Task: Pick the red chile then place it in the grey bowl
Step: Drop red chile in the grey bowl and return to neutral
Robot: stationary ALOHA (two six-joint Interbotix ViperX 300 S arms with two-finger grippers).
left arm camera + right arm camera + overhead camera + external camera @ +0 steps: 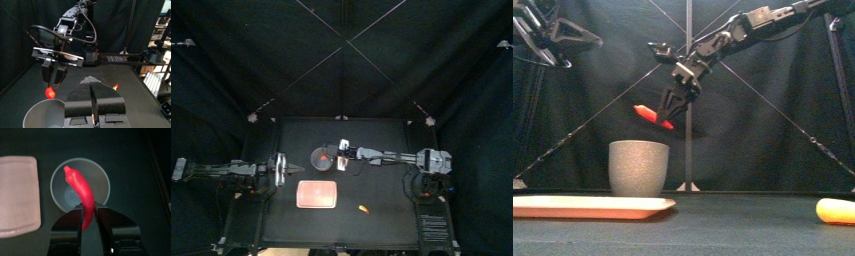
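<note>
My right gripper (671, 105) is shut on the red chile (652, 117) and holds it in the air just above the tall grey speckled cup (637, 167). Seen from the right wrist, the chile (81, 193) hangs over the cup's open mouth (100, 185), its tip pointing away from the jaws. From overhead the right arm reaches past the middle, with the chile (327, 160) over the cup (322, 154). The left wrist view shows the right gripper (53, 80) gripping the chile (50, 92) above the cup (41, 114). My left gripper (93, 90) is shut and empty; it rests at the table's left (275, 168).
A flat pink tray (315, 195) lies in front of the cup, near the table's front. A small orange toy (361, 210) rests on the table to the tray's right, seen at the front view's right edge (835, 210).
</note>
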